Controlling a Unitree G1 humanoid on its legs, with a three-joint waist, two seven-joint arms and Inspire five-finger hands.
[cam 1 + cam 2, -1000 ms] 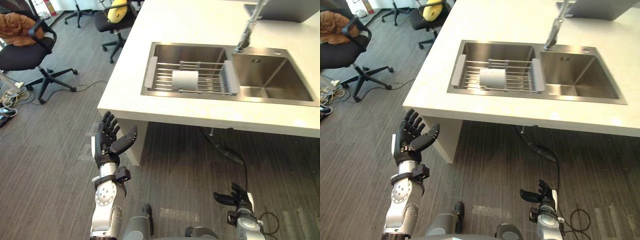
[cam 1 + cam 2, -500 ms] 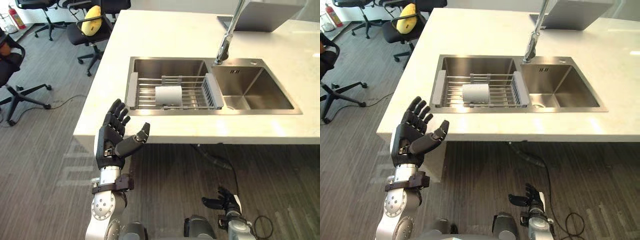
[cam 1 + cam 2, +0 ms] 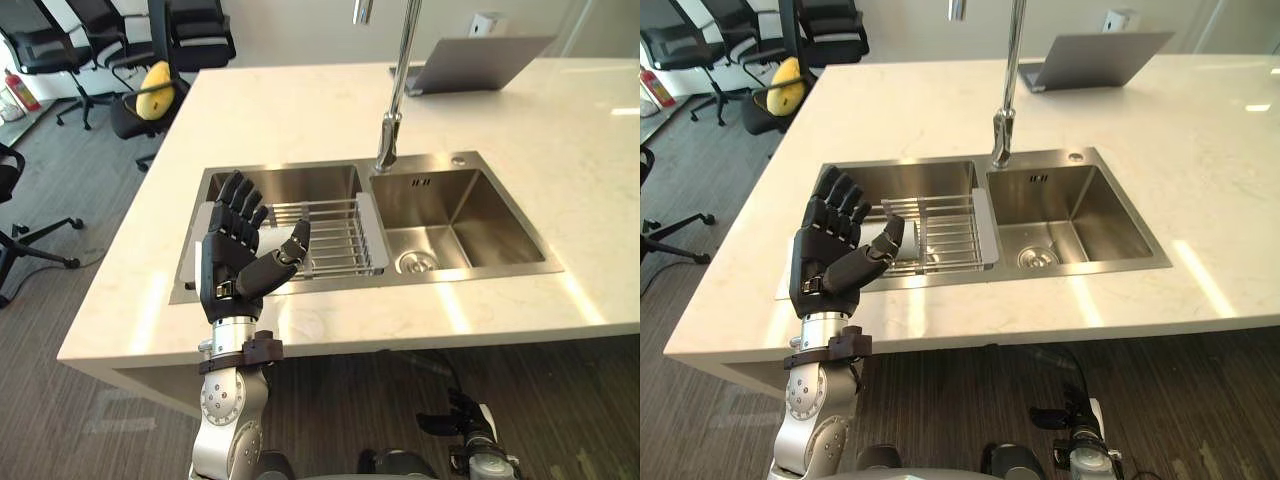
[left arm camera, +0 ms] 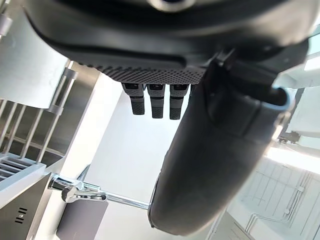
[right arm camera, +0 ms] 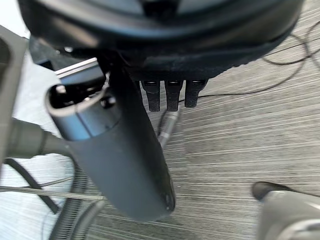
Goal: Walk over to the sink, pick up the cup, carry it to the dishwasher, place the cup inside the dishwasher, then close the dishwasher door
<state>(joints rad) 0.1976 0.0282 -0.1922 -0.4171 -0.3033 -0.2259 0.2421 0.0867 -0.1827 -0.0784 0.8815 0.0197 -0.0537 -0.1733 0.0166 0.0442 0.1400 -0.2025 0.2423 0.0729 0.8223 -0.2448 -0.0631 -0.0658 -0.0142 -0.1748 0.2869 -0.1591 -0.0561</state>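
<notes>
The white cup [image 3: 912,246] lies on its side on the wire rack [image 3: 335,235] in the left basin of the steel sink [image 3: 455,215]; my left hand covers most of it. That left hand [image 3: 235,262] is raised before the counter's front edge, palm toward the sink, open with fingers [image 4: 152,102] straight and thumb [image 4: 215,165] out, holding nothing. Low near the floor under the counter hangs my right hand [image 3: 468,425], open and empty, its fingers [image 5: 172,95] pointing at the carpet.
A tall faucet [image 3: 395,100] stands behind the basins' divider. A grey laptop [image 3: 470,62] sits at the back of the white counter [image 3: 590,150]. Office chairs, one with a yellow object [image 3: 152,85], stand on the far left. Hoses [image 5: 75,200] run under the counter.
The camera has come closer to the counter and the sink sits lower in view. My left hand has risen from below the counter edge and now overlaps the rack and cup.
</notes>
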